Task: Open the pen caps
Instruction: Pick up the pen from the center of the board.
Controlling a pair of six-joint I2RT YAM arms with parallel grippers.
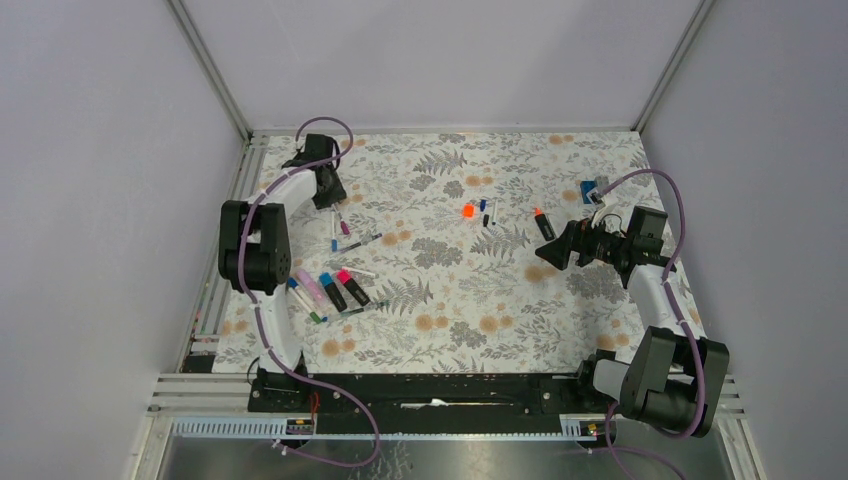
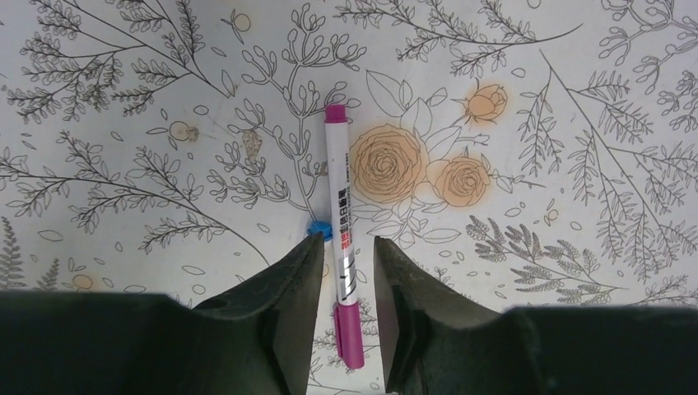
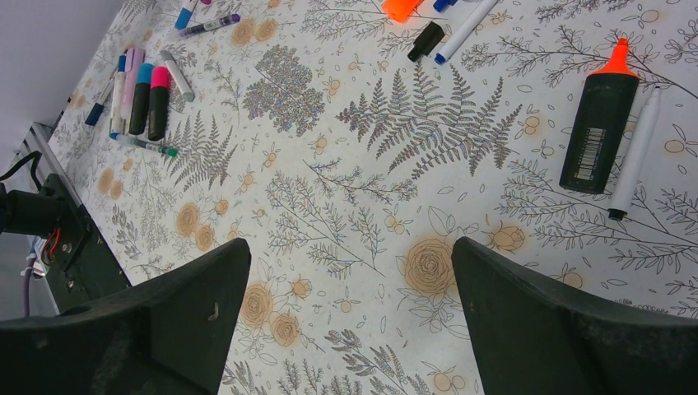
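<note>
One orange cap (image 3: 401, 8) lies near a black cap (image 3: 425, 39).

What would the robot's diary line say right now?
left gripper: open, straddling pink-capped pen | right gripper: open, empty | orange highlighter: uncapped

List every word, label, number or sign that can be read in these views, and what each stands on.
White pen with magenta cap: red and black print along the barrel, too blurred to read.
Black highlighter: barcode label, digits too small to read.
Nothing else shows legible text.
</note>
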